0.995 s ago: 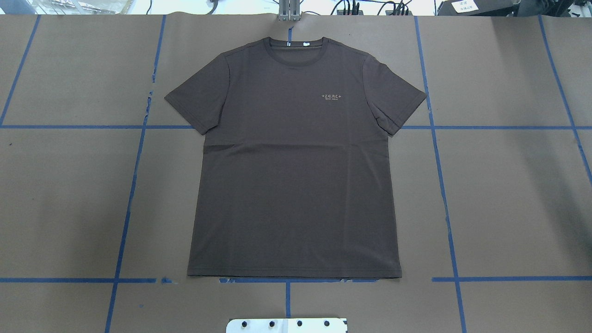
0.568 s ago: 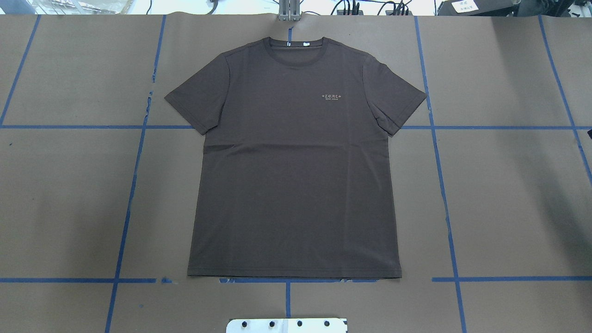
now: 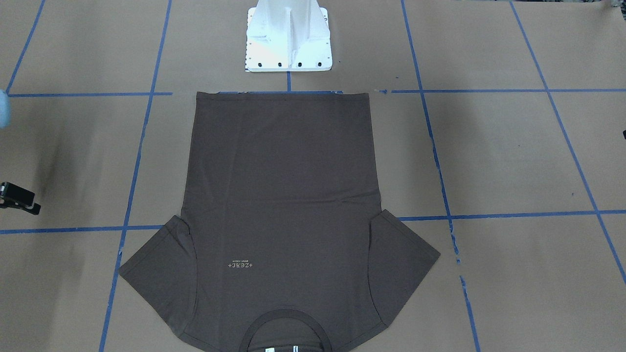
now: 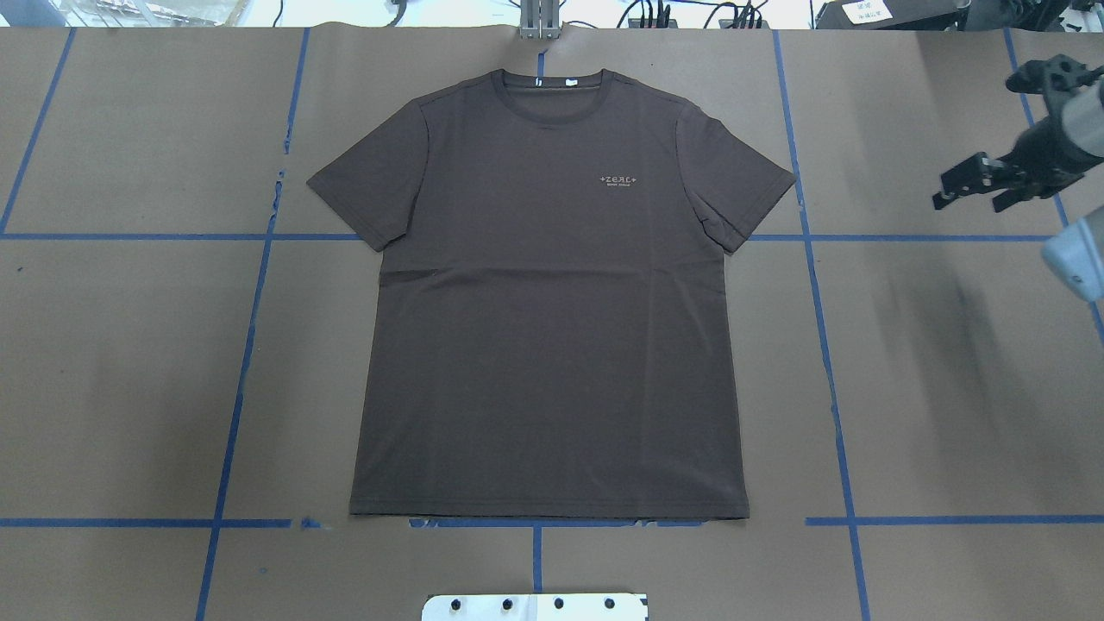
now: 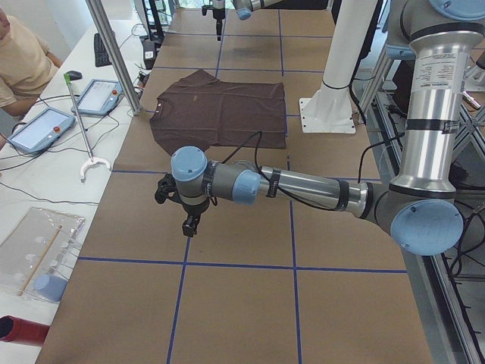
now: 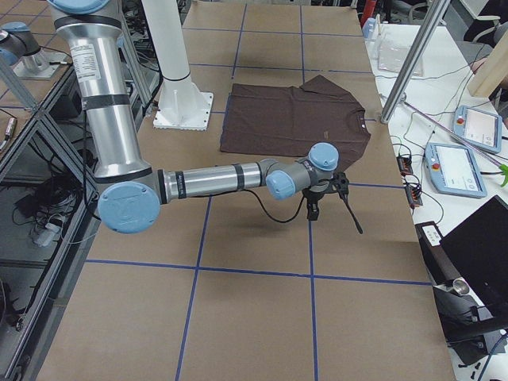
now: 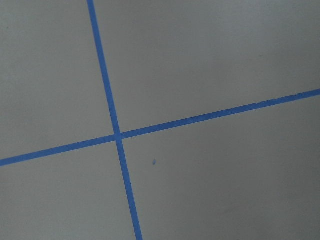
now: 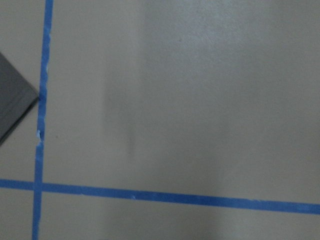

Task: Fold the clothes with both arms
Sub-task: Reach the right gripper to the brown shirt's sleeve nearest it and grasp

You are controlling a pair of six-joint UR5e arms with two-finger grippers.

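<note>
The dark brown T-shirt (image 4: 552, 302) lies flat and spread out in the middle of the table, collar at the far edge, hem near the robot's base. It also shows in the front-facing view (image 3: 281, 205). My right gripper (image 4: 968, 205) hangs open and empty above bare table, well to the right of the shirt's right sleeve; the right wrist view catches only a sleeve corner (image 8: 12, 100). My left gripper (image 5: 189, 225) shows only in the exterior left view, over bare table away from the shirt. I cannot tell whether it is open or shut.
Brown paper with a blue tape grid (image 4: 828, 362) covers the table. The white pedestal base (image 3: 287, 36) stands at the near edge behind the hem. A metal post (image 5: 114, 53) and operator tablets (image 5: 98, 95) stand along the far side.
My right arm and gripper have come into the overhead view from the right edge. The shirt has not moved.
</note>
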